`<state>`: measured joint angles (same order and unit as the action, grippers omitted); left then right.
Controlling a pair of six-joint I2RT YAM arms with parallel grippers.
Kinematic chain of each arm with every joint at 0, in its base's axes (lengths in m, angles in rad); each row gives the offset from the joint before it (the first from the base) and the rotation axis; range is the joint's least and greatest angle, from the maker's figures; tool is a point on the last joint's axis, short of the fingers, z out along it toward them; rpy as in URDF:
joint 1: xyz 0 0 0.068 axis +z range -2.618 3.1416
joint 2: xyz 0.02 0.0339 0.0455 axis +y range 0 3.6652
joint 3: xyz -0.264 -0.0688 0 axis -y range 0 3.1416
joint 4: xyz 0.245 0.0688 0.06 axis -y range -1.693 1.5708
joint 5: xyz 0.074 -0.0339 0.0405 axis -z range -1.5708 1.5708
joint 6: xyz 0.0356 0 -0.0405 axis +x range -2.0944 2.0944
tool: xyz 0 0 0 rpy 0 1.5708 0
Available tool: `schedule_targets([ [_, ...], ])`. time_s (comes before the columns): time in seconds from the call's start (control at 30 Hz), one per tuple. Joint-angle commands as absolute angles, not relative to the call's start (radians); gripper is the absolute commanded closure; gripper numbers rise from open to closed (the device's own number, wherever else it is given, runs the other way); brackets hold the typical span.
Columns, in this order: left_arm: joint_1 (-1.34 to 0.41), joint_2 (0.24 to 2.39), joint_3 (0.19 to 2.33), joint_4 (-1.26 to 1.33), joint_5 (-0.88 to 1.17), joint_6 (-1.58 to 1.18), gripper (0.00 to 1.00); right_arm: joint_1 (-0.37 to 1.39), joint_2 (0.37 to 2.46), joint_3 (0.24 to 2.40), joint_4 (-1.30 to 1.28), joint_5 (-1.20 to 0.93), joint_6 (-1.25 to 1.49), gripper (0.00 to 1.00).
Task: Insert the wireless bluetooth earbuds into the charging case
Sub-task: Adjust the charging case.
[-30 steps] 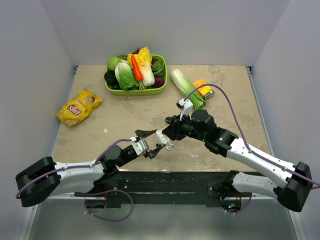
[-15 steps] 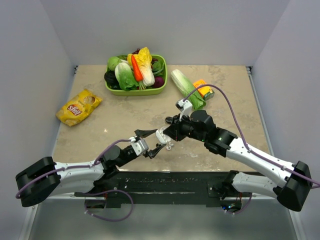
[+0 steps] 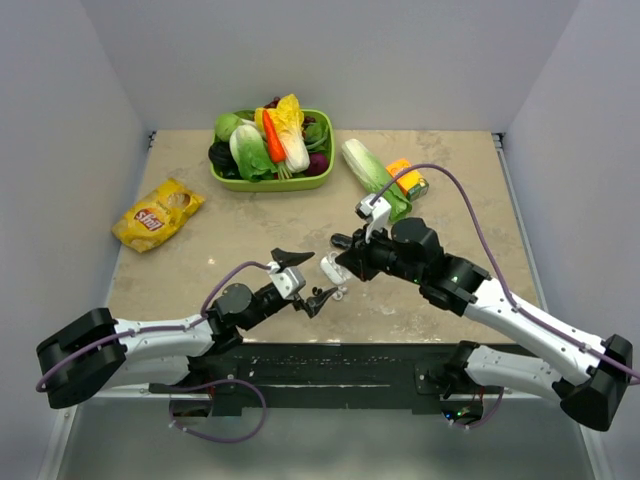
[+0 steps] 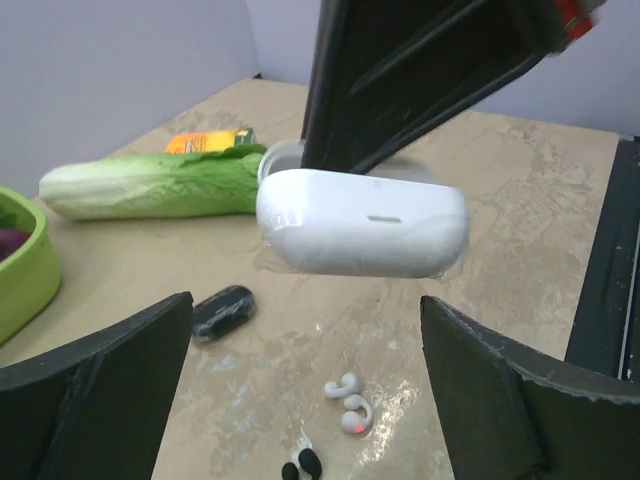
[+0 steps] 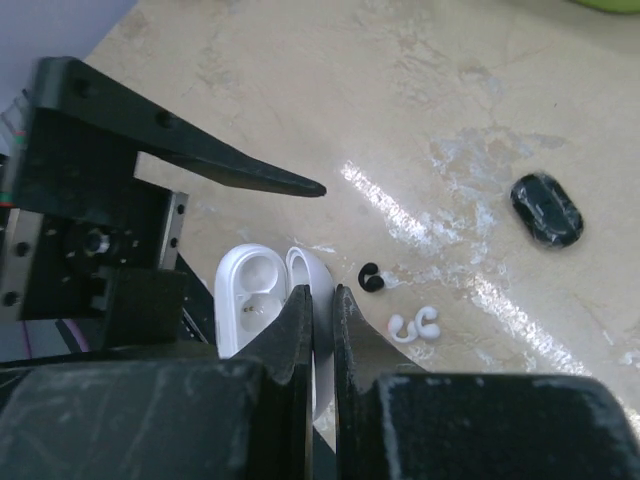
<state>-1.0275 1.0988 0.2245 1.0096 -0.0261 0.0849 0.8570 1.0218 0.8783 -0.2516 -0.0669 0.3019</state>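
Since a second ago my left gripper [image 3: 303, 277] has sprung wide apart and let go of the white charging case [image 4: 362, 222]. My right gripper [image 5: 322, 300] has meanwhile pinched down onto it. Its two fingers now press together on a thin white wall of the case and carry it alone. It hangs above the table [image 3: 230, 235], near the front middle, between my two wrists.

The case is a smooth, glossy, rounded pod with a small slot on the side facing my left wrist. From that wrist I see only its outer shell, with my left fingers standing well clear on either side. My right wrist shows what that view hides: the case is open, two halves side by side, with moulded hollows in the left half.

Seen from my left wrist, its long axis lies level, running left to right across the view. From my right wrist it runs along my fingers, its rounded end pointing away from me.

The white earbuds [image 4: 348, 400], a small curled pair, lie on the table below the case, just beside each other; one shows a red dot. The black earbuds [image 4: 300, 463] lie just beside them. From above, both pairs are small but can be made out. A black case [image 4: 222, 312] lies flat farther off, toward the cabbage [image 4: 150, 185].
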Motion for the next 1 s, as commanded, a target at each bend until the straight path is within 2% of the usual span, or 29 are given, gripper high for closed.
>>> schedule_targets([
  [0.0,-1.023,1.108,0.264,0.947,-0.112,0.032,0.0,0.857,0.965,0.942,-0.265,-0.052,0.219,1.0],
  [0.23,-1.022,1.077,0.302,0.825,-0.131,-0.077,0.0,0.865,0.946,0.936,-0.25,-0.009,0.166,1.0],
  [0.33,-1.022,1.049,0.328,0.753,-0.002,-0.13,0.0,0.897,0.893,0.895,-0.186,0.04,0.103,1.0],
  [0.37,-1.022,1.042,0.339,0.724,0.099,-0.141,0.0,0.914,0.873,0.891,-0.18,0.054,0.089,1.0],
  [0.47,-1.019,1.04,0.383,0.635,0.263,-0.186,0.0,0.92,0.882,0.972,-0.296,0.042,0.009,1.0],
  [0.53,-0.987,1.04,0.377,0.653,0.369,-0.201,0.0,0.928,0.926,1.044,-0.388,0.058,-0.05,1.0],
  [0.67,-0.871,1.045,0.335,0.841,0.608,-0.334,0.0,1.024,0.931,1.051,-0.416,0.198,-0.1,1.0],
  [0.9,-0.816,1.081,0.376,0.897,0.67,-0.371,0.0,1.164,0.931,1.019,-0.419,0.347,-0.123,1.0],
  [0.97,-0.813,1.104,0.388,0.935,0.67,-0.376,0.03,1.198,0.939,1.019,-0.416,0.376,-0.123,1.0],
])
